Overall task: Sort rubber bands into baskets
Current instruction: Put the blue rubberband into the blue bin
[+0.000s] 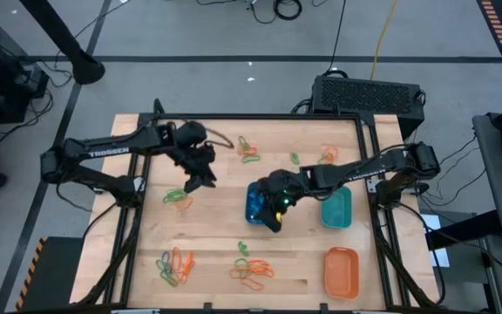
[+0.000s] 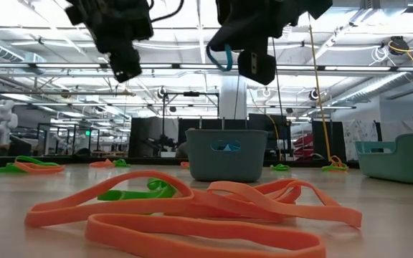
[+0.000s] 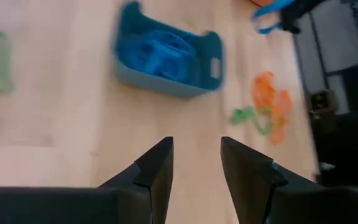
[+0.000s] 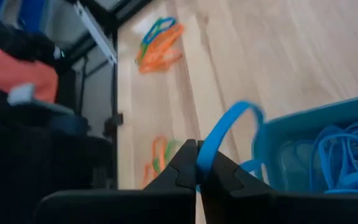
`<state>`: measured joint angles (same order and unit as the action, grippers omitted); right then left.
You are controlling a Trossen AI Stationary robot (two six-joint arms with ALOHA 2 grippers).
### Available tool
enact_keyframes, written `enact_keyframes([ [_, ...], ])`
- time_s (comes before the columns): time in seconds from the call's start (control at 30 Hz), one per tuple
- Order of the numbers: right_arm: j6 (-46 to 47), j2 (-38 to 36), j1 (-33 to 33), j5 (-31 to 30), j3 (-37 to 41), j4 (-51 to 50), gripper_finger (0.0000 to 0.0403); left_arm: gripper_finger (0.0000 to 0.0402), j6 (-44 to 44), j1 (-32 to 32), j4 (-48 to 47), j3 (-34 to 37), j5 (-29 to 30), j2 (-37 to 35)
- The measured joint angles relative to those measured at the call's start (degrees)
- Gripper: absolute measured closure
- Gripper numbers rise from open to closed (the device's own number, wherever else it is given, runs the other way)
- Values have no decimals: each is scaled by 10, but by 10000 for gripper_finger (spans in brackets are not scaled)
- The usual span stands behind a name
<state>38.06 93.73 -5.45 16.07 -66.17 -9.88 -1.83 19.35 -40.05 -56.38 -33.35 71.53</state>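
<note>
Rubber bands lie scattered in thin loops on the pale wood table point(image 1: 216, 235), and we see one blue band point(image 4: 224, 135) pinched.

We watch the right gripper point(image 4: 196, 167) hover beside the blue basket point(image 1: 256, 202), fingers pressed together on that smooth arched loop, more blue bands point(image 4: 337, 158) piled inside the rounded plastic tub. Over bare wood, the left gripper point(image 3: 196, 163) hangs spread and empty, with flat orange bands point(image 2: 214, 211) nearest the low camera.

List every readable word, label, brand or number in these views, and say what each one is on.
"TROSSEN": white lettering on the left arm, high view.
White lettering on the right arm: too small to read.
The baskets, rubber bands and table carry no readable text.
</note>
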Motion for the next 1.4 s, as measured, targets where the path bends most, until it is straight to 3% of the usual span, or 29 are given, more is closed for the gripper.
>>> enact_keyframes([
  [0.23, -66, 0, -5, -17, 0, -27, 402, 261, 200, -133, 17, 7, 157, -38],
  [0.4, -95, 14, -5, -76, 1, -52, 402, 261, 303, -235, 4, 7, 254, -42],
  [0.53, -105, 45, 6, -118, 1, -56, 402, 261, 369, -306, -3, 23, 298, -42],
  [0.77, -34, 114, 37, -99, 1, -43, 402, 261, 486, -421, -16, 71, 314, -55],
  [0.97, -33, 111, 43, -100, 0, -41, 382, 261, 557, -522, -60, 76, 284, -56],
  [1.17, -42, 98, 44, -100, 0, -18, 329, 261, 593, -607, -101, 76, 295, -56],
  [1.3, -29, 97, 50, -101, 0, -12, 284, 261, 634, -655, -129, 76, 366, -56],
  [1.4, -18, 97, 56, -80, 0, -16, 256, 261, 648, -676, -148, 76, 388, -55],
])
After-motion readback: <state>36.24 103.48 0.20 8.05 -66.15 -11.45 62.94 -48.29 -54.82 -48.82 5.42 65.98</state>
